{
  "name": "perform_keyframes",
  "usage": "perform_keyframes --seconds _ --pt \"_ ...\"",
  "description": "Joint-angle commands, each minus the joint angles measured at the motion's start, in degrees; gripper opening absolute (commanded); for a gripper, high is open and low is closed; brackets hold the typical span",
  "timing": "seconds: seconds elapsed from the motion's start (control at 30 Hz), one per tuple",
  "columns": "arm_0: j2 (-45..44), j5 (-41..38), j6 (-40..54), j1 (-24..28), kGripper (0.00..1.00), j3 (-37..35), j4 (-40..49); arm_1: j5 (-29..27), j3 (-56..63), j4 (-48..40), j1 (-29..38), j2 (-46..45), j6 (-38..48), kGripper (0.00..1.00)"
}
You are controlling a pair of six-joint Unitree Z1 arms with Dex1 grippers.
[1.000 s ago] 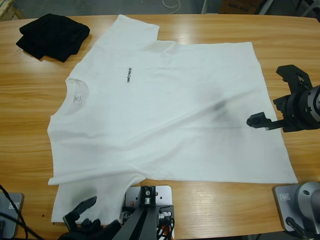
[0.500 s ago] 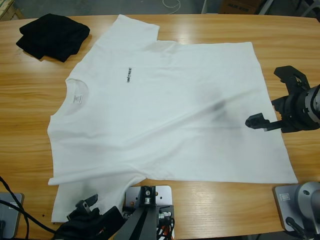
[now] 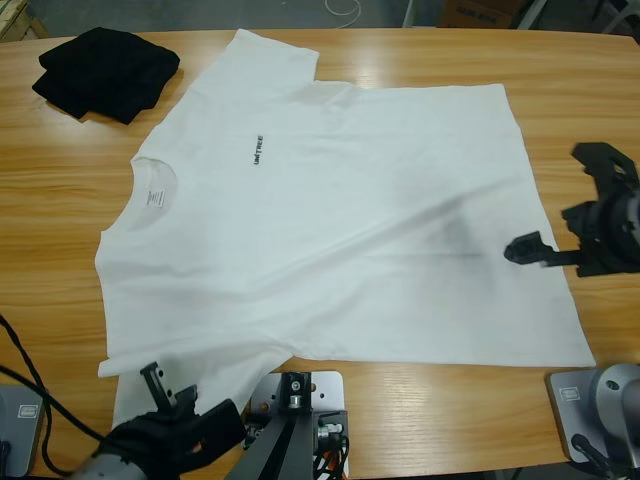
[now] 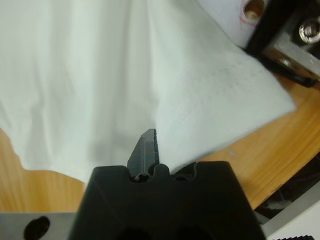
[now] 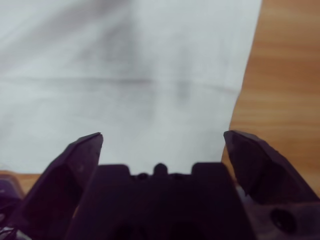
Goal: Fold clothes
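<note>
A large white T-shirt (image 3: 330,210) lies spread flat on the table, collar to the left and hem to the right, with small dark chest lettering (image 3: 258,151). A folded black garment (image 3: 105,68) sits at the far left corner. My left gripper (image 3: 155,388) is at the near sleeve and is shut on its edge. In the left wrist view one black jaw shows against the sleeve cloth (image 4: 220,95), which hides the other jaw of my left gripper (image 4: 157,137). My right gripper (image 3: 562,205) stands open at the hem. In the right wrist view my right gripper (image 5: 162,136) has the white cloth below its empty jaws.
Bare wooden table (image 3: 60,200) shows left of the collar and to the right of the hem (image 5: 280,75). Black cables (image 3: 20,375) loop at the near left corner. A white cord (image 3: 345,8) lies past the far edge.
My left gripper has turned and moved up onto the near sleeve, closing there. My right gripper has drifted slightly right and toward the near edge, still open.
</note>
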Motion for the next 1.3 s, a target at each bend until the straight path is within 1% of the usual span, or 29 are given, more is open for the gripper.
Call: perform_keyframes --seconds 0.03,0.17,0.23,0.27,0.33,0.37,0.4,0.47,0.5,0.57,0.63,0.67,0.77,0.9,0.93,0.97,1.0,1.07,1.13,1.23,1.27,1.3 --pt "-5.08 -2.14 10.12 7.2 0.0 -0.99 0.8 3.33 3.95 1.23 0.66 -2.11 27.39 0.997" --pt "-4.85 -3.41 12.46 9.64 0.0 -0.29 0.55 5.91 5.78 -1.11 1.77 4.75 46.31 0.987" --pt "-4.64 -3.74 14.48 9.73 0.0 -0.31 -0.04 7.79 6.08 -1.18 5.25 5.01 55.76 0.979" --pt "-4.47 -3.76 15.45 10.1 0.0 -0.17 -0.11 8.58 6.22 -1.18 7.91 5.57 60.97 0.953" --pt "-5.17 -3.76 16.98 12.77 0.0 1.15 -0.31 8.81 7.13 -1.79 13.18 5.99 70.0 0.868" --pt "-6.03 -3.76 17.47 14.16 0.0 1.96 -0.73 8.63 8.21 -3.25 15.06 5.89 73.25 0.857" --pt "-6.6 -3.76 18.1 15.23 0.0 2.7 -1.29 8.63 9.26 -4.32 15.96 5.69 76.07 0.849" --pt "-7.25 -3.76 19.44 16.11 0.0 4.21 -2.72 8.32 10.53 -4.85 16.57 5.13 80.62 0.795" --pt "-7.58 -3.76 19.84 16.18 0.0 4.61 -3.21 8.2 10.93 -5.61 16.57 5.17 82.13 0.776" --pt "-8.14 -3.85 20.53 16.18 0.0 5.16 -3.91 8.23 11.92 -6.8 16.57 5.57 84.75 0.768" --pt "-8.34 -3.85 21.32 16.18 0.0 5.54 -4.54 8.14 12.78 -7.05 17.26 5.64 86.37 0.69" --pt "-8.46 -3.85 21.6 16.18 0.0 5.67 -4.72 8.11 13.02 -7.56 17.49 5.99 86.79 0.679" --pt "-8.46 -3.85 21.88 16.18 0.0 5.69 -4.79 8.63 14.13 -11.32 18.75 8.72 87.67 0.683" --pt "-8.46 -3.85 22.23 16.18 0.0 5.6 -4.75 9.9 14.13 -13.38 19.56 10.67 86.88 0.683" --pt "-8.46 -3.85 22.23 16.18 0.0 5.54 -4.75 9.95 14.13 -14.2 19.56 10.51 86.37 0.71" --pt "-8.49 -3.85 22.23 16.18 0.0 5.51 -4.75 10.27 14.2 -14.48 19.56 10.26 86.52 0.877" --pt "-8.46 -3.85 22.23 16.18 0.0 5.51 -4.75 10.9 14.52 -14.45 19.77 10.11 86.63 0.969" --pt "-8.35 -3.85 22.23 16.18 0.0 5.51 -4.75 11.59 16.1 -14.41 21.23 9.32 88.46 0.998" --pt "-8.18 -3.88 22.23 16.18 0.0 5.51 -4.84 10.78 17.38 -14.54 22.78 8.74 90.41 0.996" --pt "-8.19 -3.85 22.3 16.18 0.0 5.6 -4.84 9.6 17.33 -14.55 23.6 10.39 90.48 0.983" --pt "-8.27 -3.85 22.38 16.18 0.0 5.6 -4.84 9.29 17.28 -14.52 23.9 11.02 90.41 0.967" --pt "-8.28 -3.85 22.41 16.18 0.0 5.6 -4.84 8.44 17.21 -14.36 23.95 11.18 90.3 0.89"
